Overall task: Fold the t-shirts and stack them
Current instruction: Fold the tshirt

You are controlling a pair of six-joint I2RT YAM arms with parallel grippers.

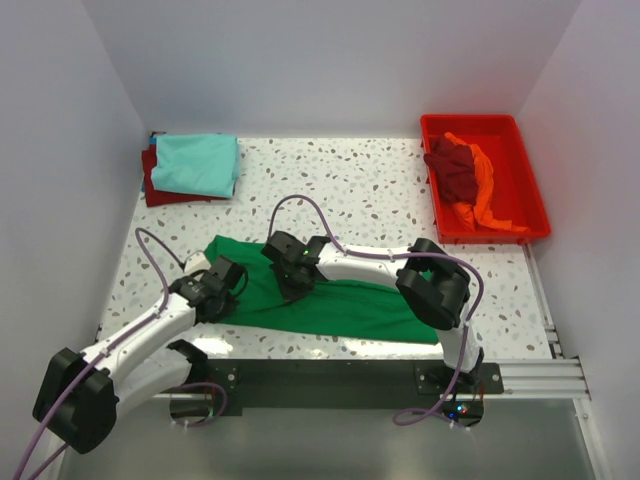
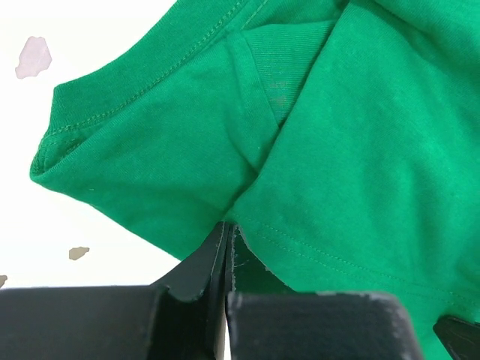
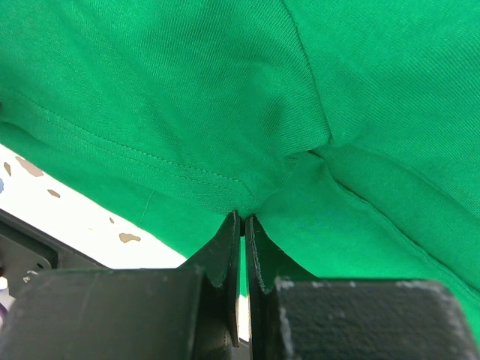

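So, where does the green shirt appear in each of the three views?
Top external: the green shirt lies low in the centre.
Left wrist: the shirt fills the centre and right.
Right wrist: the shirt fills the upper part.
Shared landmark: the speckled table.

teal t-shirt (image 1: 197,163) hides most of the dark red t-shirt (image 1: 150,186).

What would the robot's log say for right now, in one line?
left gripper: shut on green shirt | right gripper: shut on green shirt | teal shirt: folded, back left | tray: orange shirt inside
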